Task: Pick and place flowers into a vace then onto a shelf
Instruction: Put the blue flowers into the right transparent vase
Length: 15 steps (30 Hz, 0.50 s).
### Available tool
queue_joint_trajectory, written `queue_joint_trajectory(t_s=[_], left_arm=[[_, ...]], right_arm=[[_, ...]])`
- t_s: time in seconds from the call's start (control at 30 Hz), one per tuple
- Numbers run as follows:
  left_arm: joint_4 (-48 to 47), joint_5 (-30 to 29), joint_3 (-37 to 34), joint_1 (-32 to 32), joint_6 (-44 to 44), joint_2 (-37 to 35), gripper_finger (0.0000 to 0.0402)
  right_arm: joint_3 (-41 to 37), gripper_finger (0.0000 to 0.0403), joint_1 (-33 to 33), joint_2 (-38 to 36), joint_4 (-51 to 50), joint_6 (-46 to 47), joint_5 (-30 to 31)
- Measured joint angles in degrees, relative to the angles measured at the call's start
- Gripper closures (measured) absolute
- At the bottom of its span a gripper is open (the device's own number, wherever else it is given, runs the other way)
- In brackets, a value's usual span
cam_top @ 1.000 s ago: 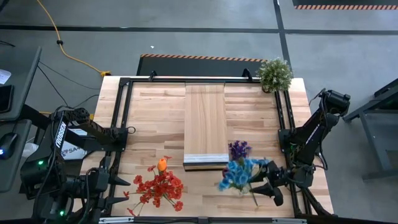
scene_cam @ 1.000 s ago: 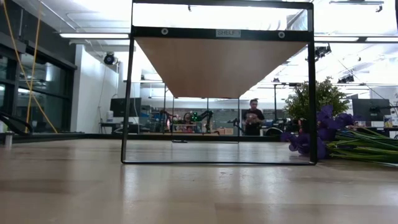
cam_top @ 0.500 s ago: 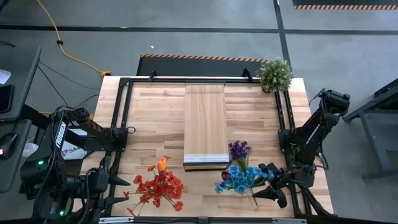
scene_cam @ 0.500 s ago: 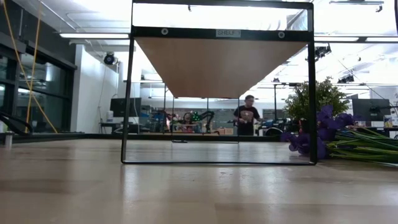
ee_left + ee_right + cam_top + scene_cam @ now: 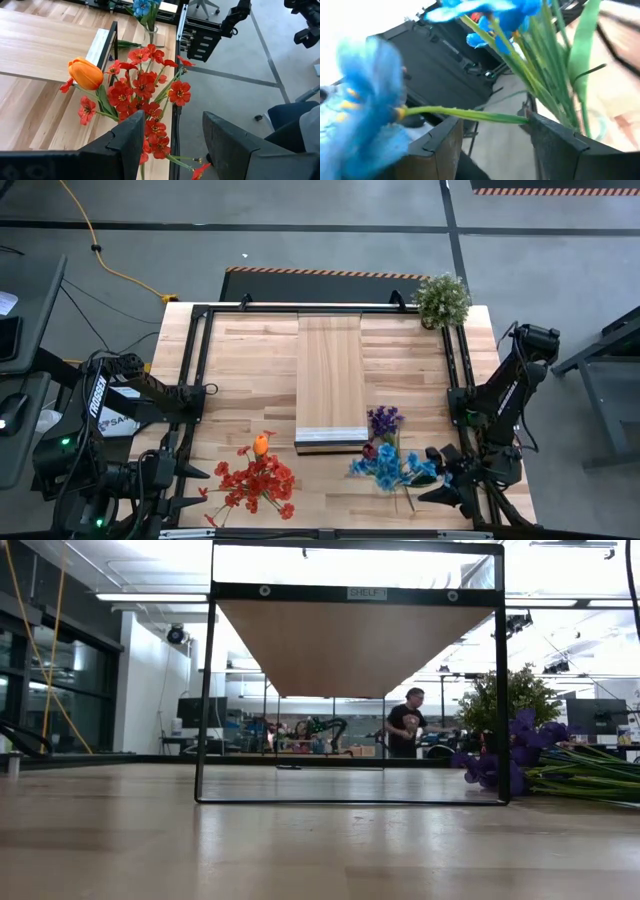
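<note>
Slatted tabletop [image 5: 250, 360] is carrying the shelf [image 5: 330, 375] at centre. Right tool [image 5: 432, 476] is standing open around blue flowers [image 5: 385, 465]; left tool [image 5: 170, 142] is waiting open, near left, over red flowers [image 5: 255, 483].

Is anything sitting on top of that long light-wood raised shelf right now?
No, the long light-wood raised shelf shows only bare board from above.

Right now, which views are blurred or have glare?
Right wrist view: the blue flowers are smeared by blur and the upper left corner is washed out white. Low view: ceiling lights glare above the shelf. High and left wrist views look sharp.
</note>
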Motion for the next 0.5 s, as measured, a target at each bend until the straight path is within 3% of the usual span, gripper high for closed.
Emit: queue_joint_trajectory(t_s=[0.37, 0.5], left_arm=[[0.0, -0.02, 0.0, -0.01, 0.13, 0.0, 0.0169], [0.0, -0.02, 0.0, 0.0, 0.13, 0.0, 0.0169]], right_arm=[[0.0, 0.0185, 0.01, 0.0, 0.0, 4.73, -6.09], [0.0, 0.0187, 0.81, 0.0, 0.01, 5.52, -5.74]])
